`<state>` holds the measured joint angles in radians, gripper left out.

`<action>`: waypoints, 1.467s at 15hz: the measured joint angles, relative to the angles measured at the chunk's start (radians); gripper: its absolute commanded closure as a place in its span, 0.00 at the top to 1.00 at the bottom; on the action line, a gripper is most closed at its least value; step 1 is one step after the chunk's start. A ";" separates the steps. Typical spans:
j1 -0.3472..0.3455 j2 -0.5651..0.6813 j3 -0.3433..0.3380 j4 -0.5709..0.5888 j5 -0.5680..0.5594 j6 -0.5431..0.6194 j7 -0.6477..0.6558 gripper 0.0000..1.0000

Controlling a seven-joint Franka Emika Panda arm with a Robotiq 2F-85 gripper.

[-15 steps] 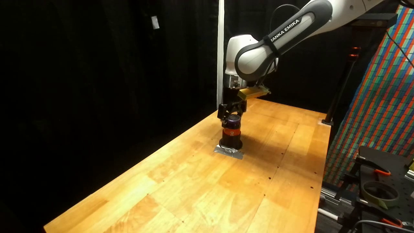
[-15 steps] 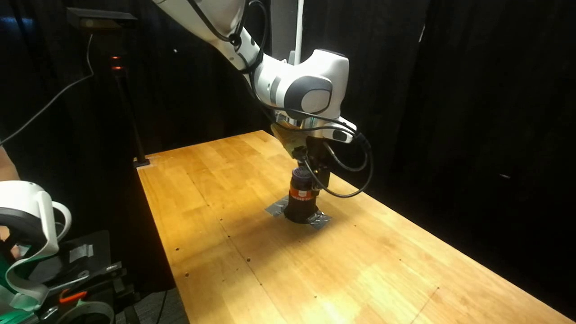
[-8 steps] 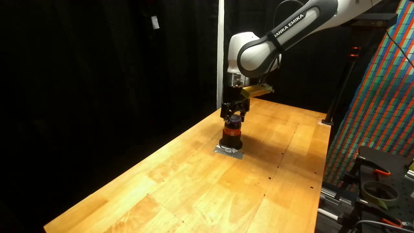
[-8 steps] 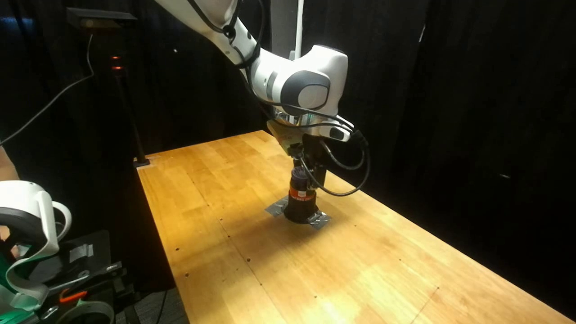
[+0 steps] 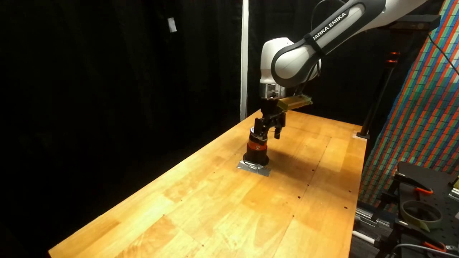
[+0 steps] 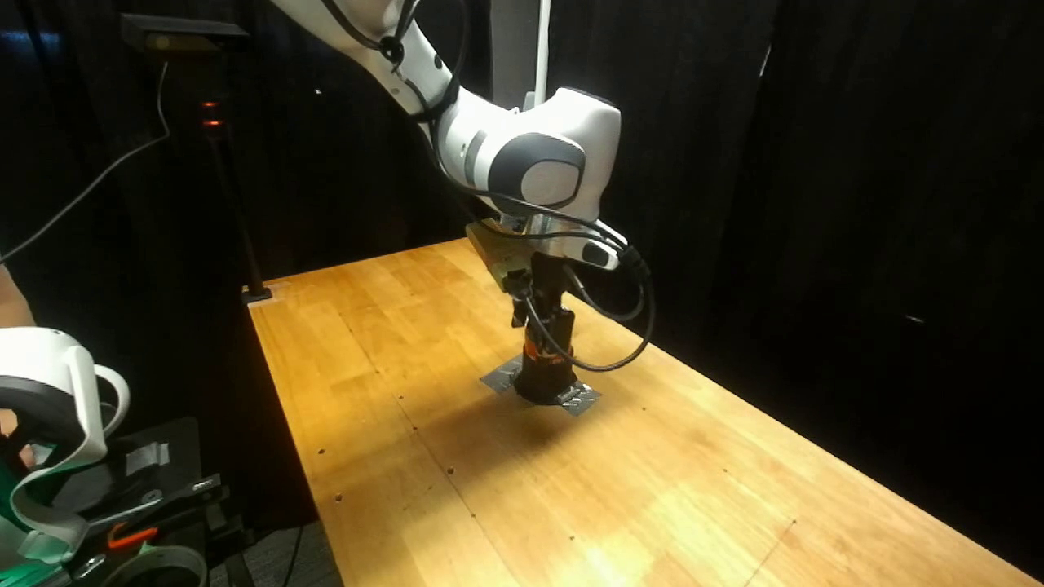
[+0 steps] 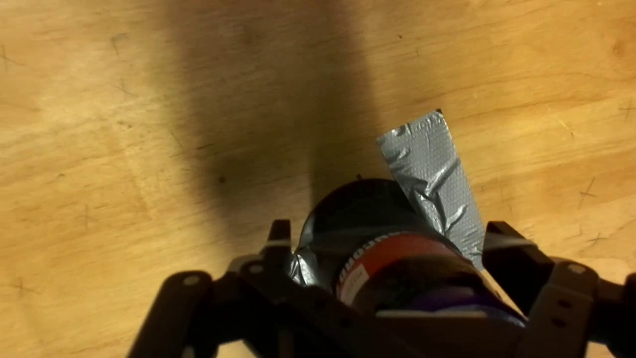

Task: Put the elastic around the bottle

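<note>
The squat dark bottle (image 5: 256, 146) with its red-orange middle stands upright on the wooden table in both exterior views (image 6: 545, 379). My gripper (image 5: 270, 134) is at the height of the bottle's top in both exterior views (image 6: 538, 324). One finger overlaps the bottle top there. In the wrist view the gripper (image 7: 389, 237) is open, one fingertip on each side of the bottle (image 7: 397, 253), with visible gaps. A pale thin band, seemingly the elastic (image 7: 508, 240), crosses both fingertips and runs faintly over the bottle. Its back part and the bottle's top are hidden by the gripper.
Silver tape (image 7: 439, 179) fixes the bottle's base to the table (image 5: 215, 204). A black post (image 5: 376, 96) stands at the table's far corner. A black cart (image 5: 426, 200) with clamps and a tape roll is beside the table. A cable loop (image 6: 636, 355) hangs from the wrist.
The arm and gripper have shifted sideways, rightward in an exterior view and leftward in an exterior view, after rising slightly and coming down again. The bottle has not moved.
</note>
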<state>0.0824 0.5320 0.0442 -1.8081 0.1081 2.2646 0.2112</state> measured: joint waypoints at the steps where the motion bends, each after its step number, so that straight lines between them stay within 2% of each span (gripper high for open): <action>1: -0.003 -0.010 0.000 -0.017 0.000 0.002 -0.004 1.00; 2: -0.005 -0.018 0.000 -0.032 0.000 0.005 -0.008 0.75; 3: -0.007 -0.027 0.000 -0.048 0.000 0.013 -0.011 0.74; 9: -0.008 -0.096 0.002 -0.178 0.000 0.178 -0.026 0.27; 12: -0.009 -0.136 0.008 -0.258 0.001 0.281 -0.043 0.07; 15: -0.010 -0.173 0.016 -0.339 0.002 0.384 -0.060 0.01; 19: -0.017 -0.206 0.039 -0.447 0.021 0.586 -0.090 0.05; 22: -0.041 -0.215 0.080 -0.513 0.063 0.722 -0.126 0.05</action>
<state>0.0416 0.3167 0.1241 -2.3212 0.1710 2.9867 0.0848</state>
